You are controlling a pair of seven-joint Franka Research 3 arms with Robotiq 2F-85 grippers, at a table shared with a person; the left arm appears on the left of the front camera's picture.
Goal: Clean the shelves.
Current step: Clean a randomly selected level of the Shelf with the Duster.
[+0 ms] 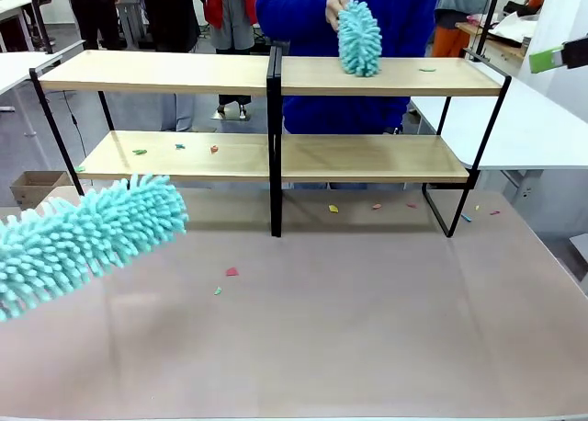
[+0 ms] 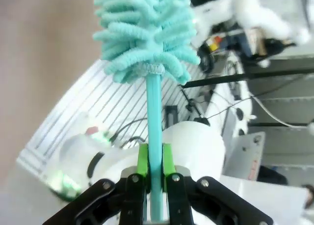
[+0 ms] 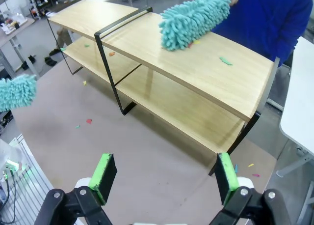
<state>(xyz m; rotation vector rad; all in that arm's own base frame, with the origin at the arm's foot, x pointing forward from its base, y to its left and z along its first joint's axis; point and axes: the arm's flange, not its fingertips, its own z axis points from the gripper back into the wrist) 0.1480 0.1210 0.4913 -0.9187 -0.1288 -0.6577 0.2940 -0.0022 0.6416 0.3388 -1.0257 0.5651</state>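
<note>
My left wrist view: left gripper (image 2: 155,162) jaws clamped on the duster handle (image 2: 155,117); my right wrist view: right gripper (image 3: 166,178) jaws wide, empty, probably above open bench (image 3: 147,151) before shelves (image 3: 196,72).

Camera survey: one fixed front view, two wrist views.
The front camera sits at the near edge of the table (image 1: 367,329) and faces across it to the shelves (image 1: 156,72) by the far edge, at mid-range with the whole rack in frame. The left wrist camera looks at very close range along the left gripper (image 2: 155,158) and up the robot's duster (image 2: 147,28), facing away from the rack. The right wrist camera, behind the right gripper (image 3: 165,172), looks down obliquely from high off the rack's right end. The front and right wrist views share both boards, the person's duster (image 1: 358,39) on the top board, and the head of the robot's duster.
</note>
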